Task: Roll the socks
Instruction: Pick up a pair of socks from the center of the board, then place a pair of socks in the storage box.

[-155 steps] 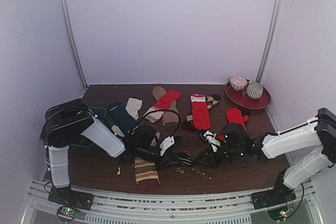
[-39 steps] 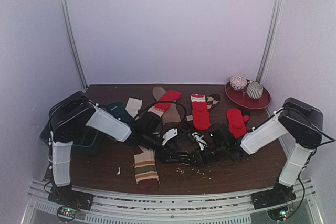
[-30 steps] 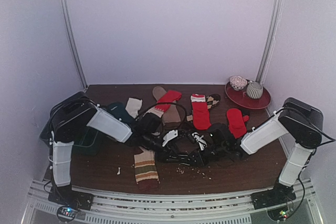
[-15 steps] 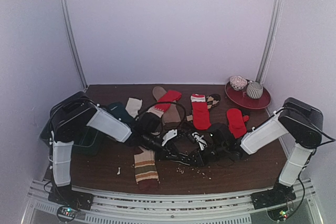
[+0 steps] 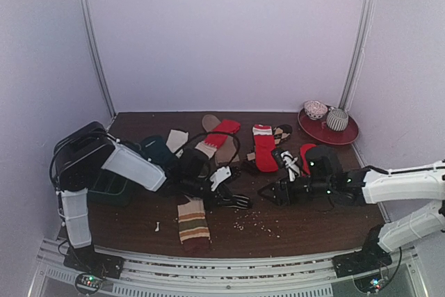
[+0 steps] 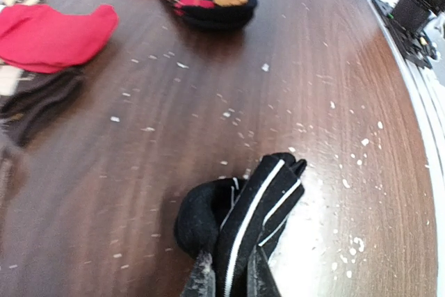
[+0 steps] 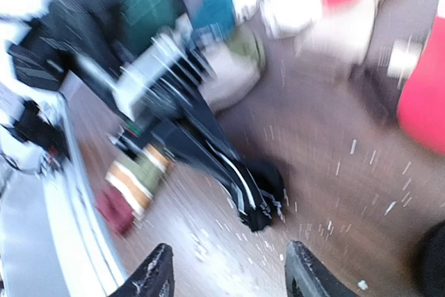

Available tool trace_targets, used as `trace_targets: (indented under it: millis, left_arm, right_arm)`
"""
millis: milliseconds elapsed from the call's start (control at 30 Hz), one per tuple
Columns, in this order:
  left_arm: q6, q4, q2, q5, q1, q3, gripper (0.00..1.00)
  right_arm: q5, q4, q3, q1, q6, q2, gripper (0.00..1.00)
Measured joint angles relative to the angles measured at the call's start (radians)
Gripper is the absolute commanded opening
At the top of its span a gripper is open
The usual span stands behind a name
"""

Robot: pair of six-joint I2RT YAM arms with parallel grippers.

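**Left claw (image 6: 228, 282) pinched on the black-and-white striped sock (image 6: 240, 224)**

Its fingers are pressed together on one bunched end of the sock. The rest lies doubled over on the worktop (image 5: 299, 224), about midway between the left and right edges and a little toward the near edge. The right claw (image 7: 228, 277) is spread wide with nothing between its fingers, near the sock on its right side and facing it.

The sock looks light, limp and stretchy. It will probably sag, twist and come unrolled if let go, though the knit should not slip much in a grip. The free end that lies loose on the wood looks like the best place for the right claw to take hold, while the other end is kept anchored.

The red plate (image 5: 348, 135) sits in the far right corner and carries two pieces of crockery, a patterned bowl and a grey striped cup. The dark green tray (image 5: 115, 187) lies by the left edge, mostly under the left arm, and I cannot tell what it holds.

The red sock (image 5: 264, 151), teal sock (image 5: 158, 151) and cream sock (image 5: 177, 140) lie toward the far edge. The tan striped sock (image 5: 193, 226) lies by the near edge.
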Motion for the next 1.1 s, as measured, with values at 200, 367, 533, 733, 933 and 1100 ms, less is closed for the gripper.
trace_targets:
  millis: [200, 367, 533, 733, 933, 1100]
  left_arm:
    - [0.057, -0.093, -0.148, -0.066, 0.023, -0.002, 0.0]
    - [0.11, -0.212, -0.328, -0.139, 0.073, 0.0, 0.0]
    - [0.177, -0.283, -0.523, -0.217, 0.159, -0.04, 0.0]
    - [0.202, -0.348, -0.702, -0.313, 0.318, -0.167, 0.0]
    - [0.105, -0.413, -0.802, -0.38, 0.504, -0.183, 0.0]
    - [-0.011, -0.41, -0.837, -0.5, 0.568, -0.197, 0.0]
  right_arm:
    - [0.07, -0.032, -0.023, -0.004, -0.014, -0.227, 0.58]
    - [0.082, -0.038, -0.086, -0.004, -0.017, -0.229, 0.58]
    - [0.071, -0.016, -0.111, -0.007, -0.021, -0.191, 0.58]
    - [0.015, 0.051, -0.117, -0.016, -0.022, -0.114, 0.57]
    - [-0.04, 0.092, -0.122, -0.026, -0.045, -0.088, 0.57]
    - [-0.095, 0.127, -0.122, -0.033, -0.047, -0.04, 0.55]
